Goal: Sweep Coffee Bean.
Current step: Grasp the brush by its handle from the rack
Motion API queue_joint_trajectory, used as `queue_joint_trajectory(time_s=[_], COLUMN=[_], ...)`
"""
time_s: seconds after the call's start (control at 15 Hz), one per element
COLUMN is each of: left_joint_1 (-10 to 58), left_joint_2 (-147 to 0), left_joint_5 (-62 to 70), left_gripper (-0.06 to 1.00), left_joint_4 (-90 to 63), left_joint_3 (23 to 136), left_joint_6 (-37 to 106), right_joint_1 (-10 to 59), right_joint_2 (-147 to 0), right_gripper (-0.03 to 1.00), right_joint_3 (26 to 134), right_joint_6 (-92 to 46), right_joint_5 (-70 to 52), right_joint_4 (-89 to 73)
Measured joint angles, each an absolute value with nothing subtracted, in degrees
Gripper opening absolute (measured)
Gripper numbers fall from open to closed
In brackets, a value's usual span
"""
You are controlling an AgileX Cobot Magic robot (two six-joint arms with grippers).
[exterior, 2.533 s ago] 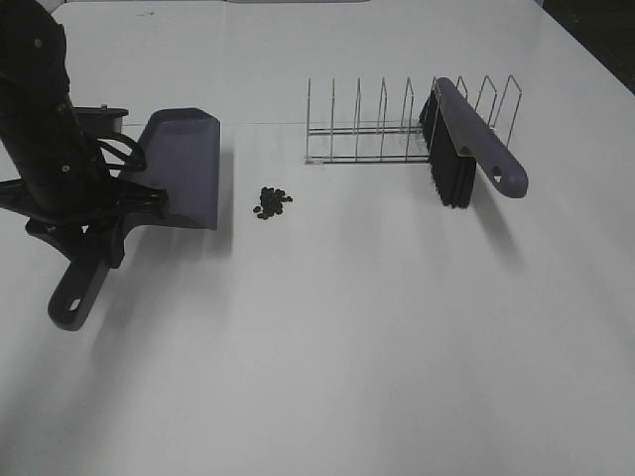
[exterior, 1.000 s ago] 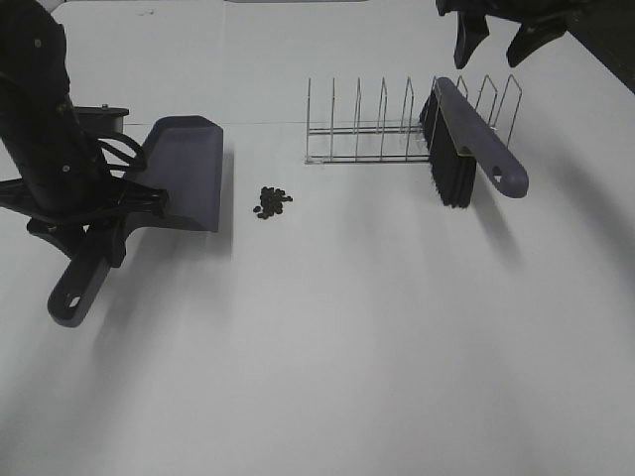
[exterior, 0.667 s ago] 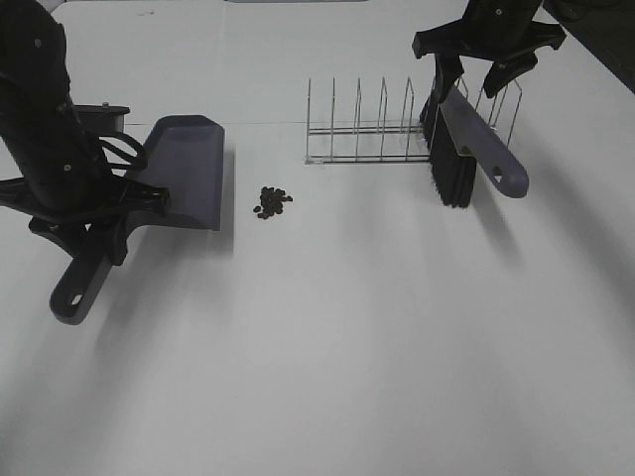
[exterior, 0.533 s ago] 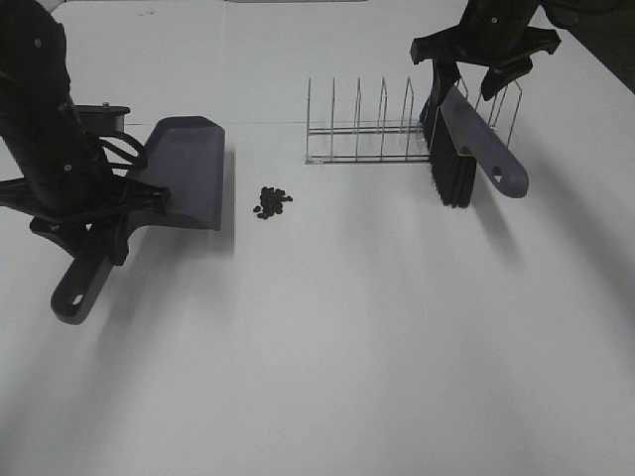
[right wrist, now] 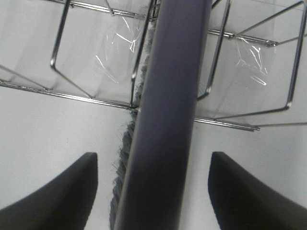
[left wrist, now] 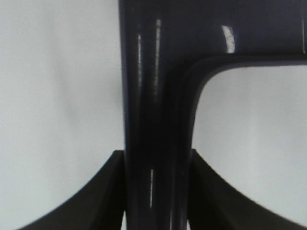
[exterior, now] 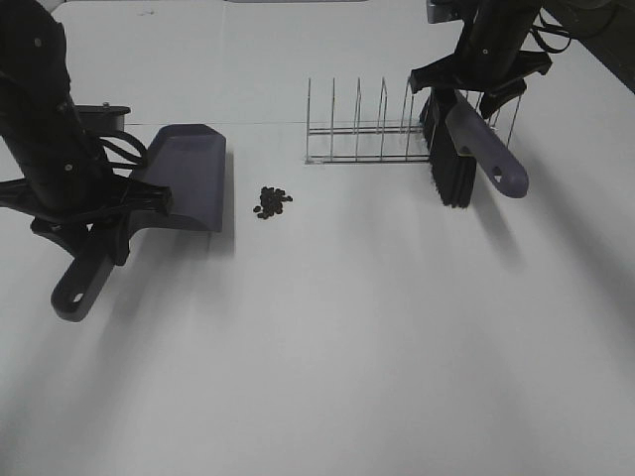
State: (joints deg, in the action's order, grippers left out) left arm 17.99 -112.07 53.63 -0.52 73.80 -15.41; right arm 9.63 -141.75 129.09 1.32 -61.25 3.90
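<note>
The beans (exterior: 272, 201) lie in one small, tight heap on the white table (exterior: 347, 367). They are at 3 o'clock from the dustpan (exterior: 189, 177), near its front edge but apart from it. The dustpan's mouth faces 3 o'clock, toward the heap; whether its lip touches the table cannot be told. At the dustpan's 8 o'clock side the left gripper (exterior: 91, 213) pinches its handle. In the left wrist view both fingers (left wrist: 98, 191) press against the sides of the dark handle, whose free end points to 7 o'clock. A wire rack (exterior: 367, 129) stands at 1 o'clock from the heap, well apart from it. The brush (exterior: 474, 139) leans in the slots at the rack's 3 o'clock end, with its bristles (exterior: 451, 177) down toward the table and its handle running out toward 5 o'clock. The right gripper (exterior: 474, 94) sits over the brush at the rack with its jaws spread. In the right wrist view one finger stands on each side of the brush handle, with bare table between each finger and the handle, so it grips nothing.
</note>
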Motion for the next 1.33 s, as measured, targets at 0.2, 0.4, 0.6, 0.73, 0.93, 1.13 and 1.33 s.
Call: queue_joint_trajectory(time_s=[0.2, 0.4, 0.6, 0.73, 0.93, 1.13, 1.33], left_joint_1=[17.99, 17.99, 17.99, 17.99, 17.99, 17.99, 17.99], left_joint_2=[-112.07, -112.07, -112.07, -112.07, -112.07, -112.07, -112.07], left_joint_5=[53.63, 53.57, 53.4, 53.4, 53.34, 53.29, 53.23], left_gripper=[0.35, 0.35, 0.35, 0.35, 0.35, 0.35, 0.35], left_joint_4=[-0.52, -0.52, -0.52, -0.52, -0.52, -0.52, -0.52], left_joint_3=[73.8, 73.8, 73.8, 73.8, 73.8, 73.8, 73.8], left_joint_6=[-15.41, -15.41, -15.41, -15.41, -15.41, -14.9, -14.32], right_joint_1=[9.63, 9.63, 9.63, 9.63, 9.63, 9.63, 9.63], right_joint_2=[-143.07, -145.3, -145.76, -145.76, -145.76, -143.47, -138.48], right_gripper=[0.58, 0.58, 0.51, 0.51, 0.51, 0.51, 0.28], right_joint_3=[129.09, 129.09, 129.09, 129.09, 129.14, 129.6, 129.66], right_joint_6=[1.32, 1.32, 1.32, 1.32, 3.32, 4.18, 4.64], right_joint_5=[-60.33, -59.87, -59.01, -58.96, -59.3, -59.93, -61.02], right_joint_4=[3.78, 3.78, 3.72, 3.72, 3.72, 3.78, 4.13])
